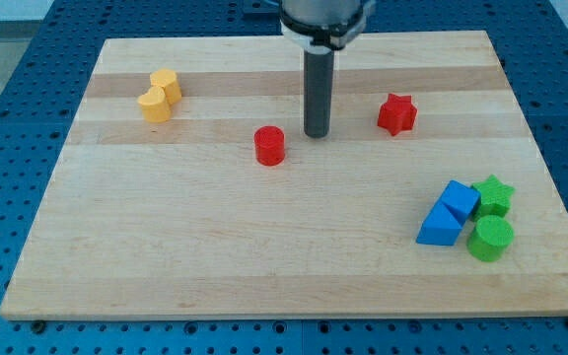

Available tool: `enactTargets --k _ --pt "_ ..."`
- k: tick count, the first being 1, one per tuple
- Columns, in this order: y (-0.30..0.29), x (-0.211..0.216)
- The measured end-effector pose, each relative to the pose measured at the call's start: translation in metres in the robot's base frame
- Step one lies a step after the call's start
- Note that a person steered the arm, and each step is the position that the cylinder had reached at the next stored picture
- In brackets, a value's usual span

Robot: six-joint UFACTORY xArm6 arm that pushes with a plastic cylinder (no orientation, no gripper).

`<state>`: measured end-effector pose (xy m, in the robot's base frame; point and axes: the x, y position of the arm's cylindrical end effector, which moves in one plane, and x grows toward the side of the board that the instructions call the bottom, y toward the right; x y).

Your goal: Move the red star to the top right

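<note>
Tool (316, 134) between cylinder (270, 146) and star (396, 114)

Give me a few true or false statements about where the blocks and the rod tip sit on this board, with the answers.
1. My tip is between the red cylinder and the red star. True.
2. My tip touches the red star. False: a clear gap separates them.
3. The yellow block is at the view's top left. True.
4. The green star sits alone. False: it is clustered with the blue cube, blue triangular block and green cylinder.
</note>
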<state>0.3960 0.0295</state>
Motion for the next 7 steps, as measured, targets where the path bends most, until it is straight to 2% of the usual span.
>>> enactTargets --k 3,4,5,7 --pt "0.09 -0.014" --pt "0.117 -0.032" --pt "0.13 -0.047" --pt "0.13 -0.042"
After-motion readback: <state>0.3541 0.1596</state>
